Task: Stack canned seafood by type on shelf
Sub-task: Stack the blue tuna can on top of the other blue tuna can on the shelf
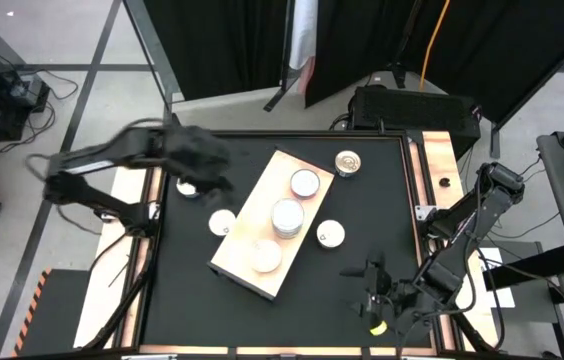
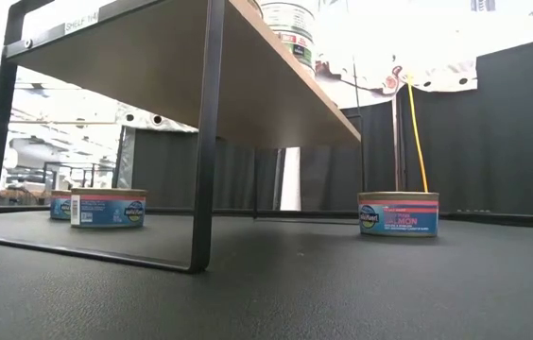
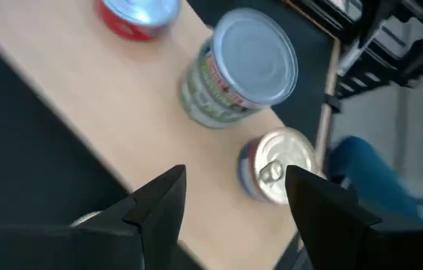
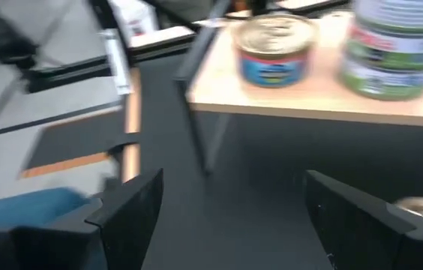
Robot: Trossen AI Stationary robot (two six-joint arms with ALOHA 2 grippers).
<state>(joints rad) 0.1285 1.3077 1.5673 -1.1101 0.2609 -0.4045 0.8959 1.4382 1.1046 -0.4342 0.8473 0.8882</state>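
Tins on the shelf (image 1: 262, 225) show clearly; both arms blur, fingers (image 3: 159, 206) wide, holding nothing.

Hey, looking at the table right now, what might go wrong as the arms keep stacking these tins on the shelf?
1. The stack of green-label tins stands mid-shelf; a passing arm might topple it.
2. The left gripper, jaws open, hovers over loose tins on the black table beside the shelf; a fast descent may knock one away.
3. The golden-topped tin lies off the shelf's far corner, possibly an awkward reach.
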